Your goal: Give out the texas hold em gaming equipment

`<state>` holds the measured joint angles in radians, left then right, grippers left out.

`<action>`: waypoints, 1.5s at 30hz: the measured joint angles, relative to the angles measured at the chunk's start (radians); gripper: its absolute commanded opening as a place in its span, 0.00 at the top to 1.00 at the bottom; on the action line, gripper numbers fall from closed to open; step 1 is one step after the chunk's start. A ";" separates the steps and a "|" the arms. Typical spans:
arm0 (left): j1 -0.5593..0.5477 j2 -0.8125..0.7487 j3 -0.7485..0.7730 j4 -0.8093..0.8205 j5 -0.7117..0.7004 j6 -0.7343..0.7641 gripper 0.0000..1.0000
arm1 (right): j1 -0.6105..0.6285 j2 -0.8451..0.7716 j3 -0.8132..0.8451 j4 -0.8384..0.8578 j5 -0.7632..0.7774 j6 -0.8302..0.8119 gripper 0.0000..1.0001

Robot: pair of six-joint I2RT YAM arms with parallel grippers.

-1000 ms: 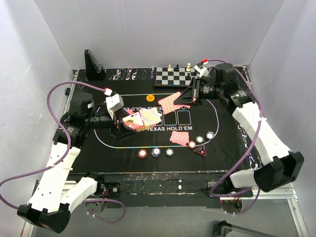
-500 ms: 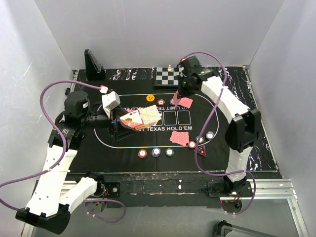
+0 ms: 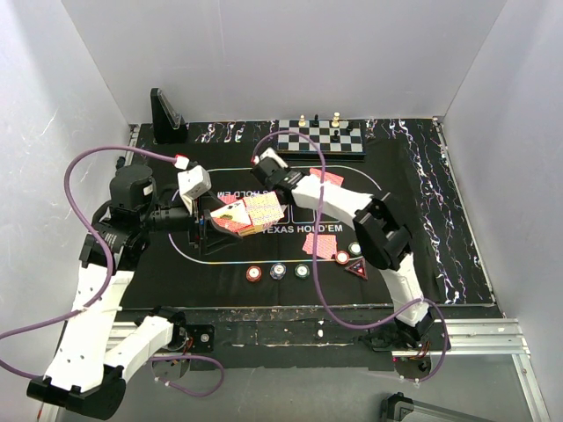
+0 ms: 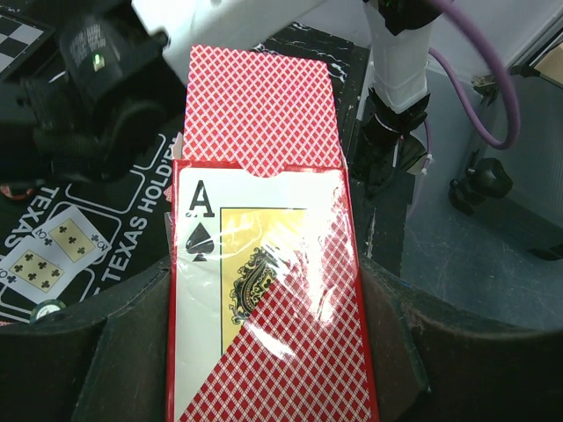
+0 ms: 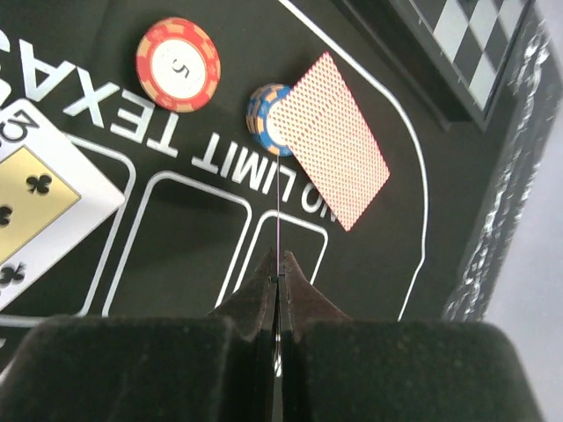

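Observation:
My left gripper (image 4: 264, 369) is shut on an open card box (image 4: 264, 290) showing an ace of spades, and red-backed cards (image 4: 259, 105) stick out of its top. In the top view it holds the card box (image 3: 251, 214) above the mat's left half. My right gripper (image 5: 279, 280) is shut on one playing card seen edge-on (image 5: 277, 202). The right gripper (image 3: 268, 170) reaches over the mat's upper middle. A red-backed card (image 5: 328, 139) lies partly over a blue-and-orange chip (image 5: 260, 119), beside a red chip (image 5: 178, 64). Several chips (image 3: 278, 270) and the dark red triangular marker (image 3: 356, 268) lie along the near edge.
The chessboard (image 3: 321, 138) with its pieces stands at the back. A black stand (image 3: 167, 114) is at the back left. Face-up club cards (image 4: 53, 251) lie on the black mat (image 3: 396, 202). Another red-backed card (image 3: 318, 246) lies near the chips.
My right arm has turned and come down lower, over the mat's upper middle. A red-backed card now lies at the back centre. The left arm has barely moved.

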<state>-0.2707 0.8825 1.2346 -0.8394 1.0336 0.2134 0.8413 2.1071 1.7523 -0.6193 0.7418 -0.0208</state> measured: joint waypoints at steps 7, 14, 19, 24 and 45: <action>0.008 -0.002 0.029 -0.042 0.003 0.024 1.00 | 0.068 0.126 -0.032 0.165 0.151 -0.122 0.99; 0.014 -0.002 0.029 -0.051 0.003 0.029 1.00 | 0.106 0.163 -0.034 0.216 0.158 -0.139 0.99; 0.014 0.000 0.029 -0.055 0.002 0.038 1.00 | 0.116 0.185 -0.034 0.215 0.122 -0.107 0.91; 0.014 0.000 0.029 -0.069 0.002 0.049 1.00 | 0.116 0.196 -0.025 0.175 0.046 -0.055 0.83; 0.015 -0.001 0.029 -0.095 -0.005 0.093 1.00 | 0.113 0.063 -0.146 0.238 -0.221 0.011 0.48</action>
<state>-0.2558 0.8814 1.2636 -0.9340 1.0290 0.3061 0.9539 2.1700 1.6062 -0.3817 0.5209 -0.0101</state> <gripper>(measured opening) 0.631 0.515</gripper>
